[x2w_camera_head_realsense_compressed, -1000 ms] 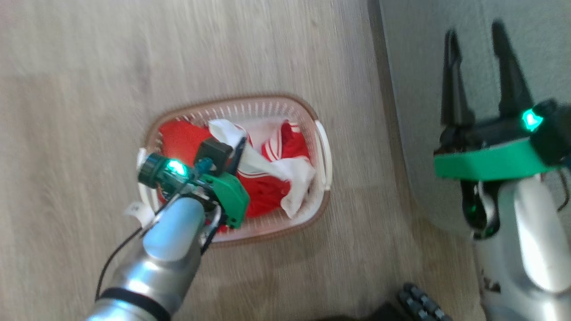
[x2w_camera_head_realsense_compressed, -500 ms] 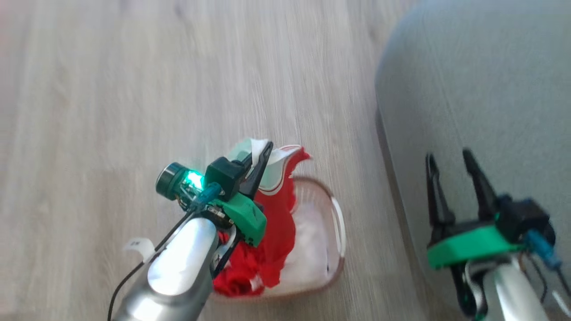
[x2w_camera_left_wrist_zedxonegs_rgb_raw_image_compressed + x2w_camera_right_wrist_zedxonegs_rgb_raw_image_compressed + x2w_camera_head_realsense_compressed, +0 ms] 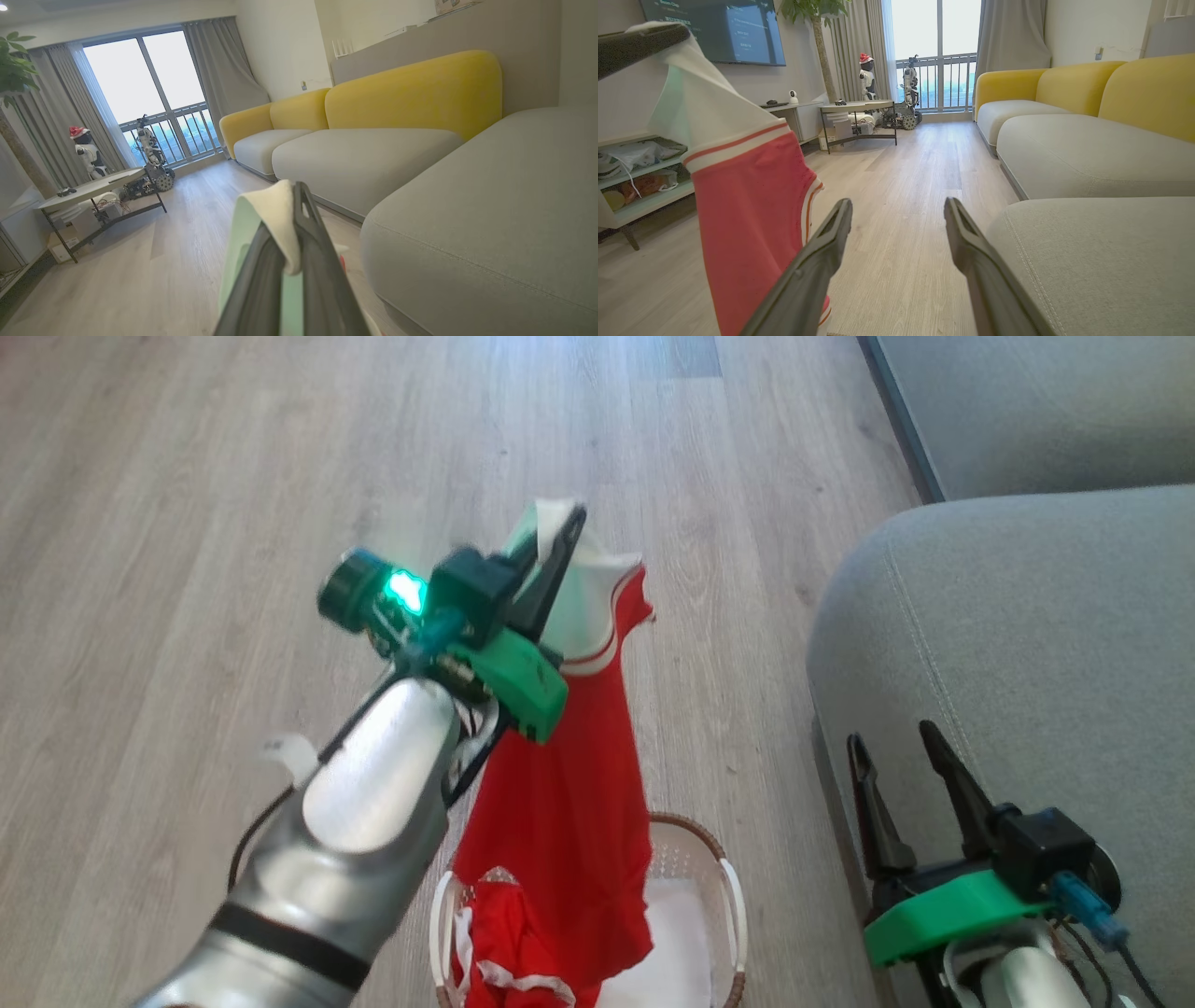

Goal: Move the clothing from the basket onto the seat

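Note:
My left gripper (image 3: 560, 534) is raised high over the floor and shut on the white collar end of a red clothing piece (image 3: 569, 803), which hangs straight down, its lower end reaching into the basket (image 3: 724, 882). More red clothing (image 3: 495, 943) lies in the basket on a white liner. In the left wrist view the fingers pinch the white fabric (image 3: 275, 219). The grey-green seat (image 3: 1008, 635) lies to the right. My right gripper (image 3: 892, 756) stands open and empty by the seat's edge; its wrist view shows the hanging clothing (image 3: 747, 210) to the left of the gripper (image 3: 897, 205) and the seat (image 3: 1101, 252) to the right.
Wood floor (image 3: 233, 523) stretches to the left and ahead. Further seats with yellow backs (image 3: 1064, 88) line the right wall. A low table (image 3: 857, 107) and another robot stand near the window. A shelf unit (image 3: 640, 182) sits under a screen on the left.
My left gripper has risen out of the basket with the red clothing, which now hangs full length. The head camera has tilted up. The right gripper stays open.

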`<state>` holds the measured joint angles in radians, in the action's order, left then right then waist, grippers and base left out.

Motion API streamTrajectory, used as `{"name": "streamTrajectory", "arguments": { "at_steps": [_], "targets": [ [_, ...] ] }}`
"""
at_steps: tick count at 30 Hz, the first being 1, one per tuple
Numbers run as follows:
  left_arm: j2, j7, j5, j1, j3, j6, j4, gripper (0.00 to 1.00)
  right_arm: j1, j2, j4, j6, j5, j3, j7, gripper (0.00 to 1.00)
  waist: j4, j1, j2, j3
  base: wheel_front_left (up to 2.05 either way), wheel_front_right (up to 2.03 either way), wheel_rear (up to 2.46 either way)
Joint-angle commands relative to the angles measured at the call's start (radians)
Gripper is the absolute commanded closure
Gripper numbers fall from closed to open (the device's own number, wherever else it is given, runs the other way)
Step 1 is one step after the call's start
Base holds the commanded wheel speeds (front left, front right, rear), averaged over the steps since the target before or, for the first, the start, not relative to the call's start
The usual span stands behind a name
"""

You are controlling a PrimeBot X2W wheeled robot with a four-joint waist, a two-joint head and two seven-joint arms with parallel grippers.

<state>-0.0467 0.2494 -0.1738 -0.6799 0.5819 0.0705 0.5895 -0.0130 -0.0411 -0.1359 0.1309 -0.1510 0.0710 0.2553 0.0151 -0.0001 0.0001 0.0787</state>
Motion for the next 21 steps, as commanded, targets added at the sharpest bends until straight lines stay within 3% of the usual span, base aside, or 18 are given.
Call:
{"name": "streamTrajectory", "arguments": {
  "at_steps": [1,10,21],
  "targets": [
    [-0.011,0.012,-0.007,-0.075,-0.026,0.001,-0.019,1.0,0.026,-0.009,0.027,0.0,0.002,0.028,0.006,0.0,0.005,0.0001,-0.0001,0.007,0.0,0.0,0.0],
    [-0.005,0.012,-0.025,-0.193,0.0,0.001,0.024,1.0,0.054,-0.009,-0.011,0.0,0.009,0.123,0.006,0.0,0.014,0.0001,-0.0001,0.015,0.0,0.0,0.0],
    [-0.004,0.008,-0.104,-0.287,0.11,-0.017,0.006,1.0,0.226,-0.009,-0.165,0.0,0.024,0.271,0.006,0.0,0.037,0.0001,-0.0001,0.022,0.0,0.0,0.0]
  ]
}}
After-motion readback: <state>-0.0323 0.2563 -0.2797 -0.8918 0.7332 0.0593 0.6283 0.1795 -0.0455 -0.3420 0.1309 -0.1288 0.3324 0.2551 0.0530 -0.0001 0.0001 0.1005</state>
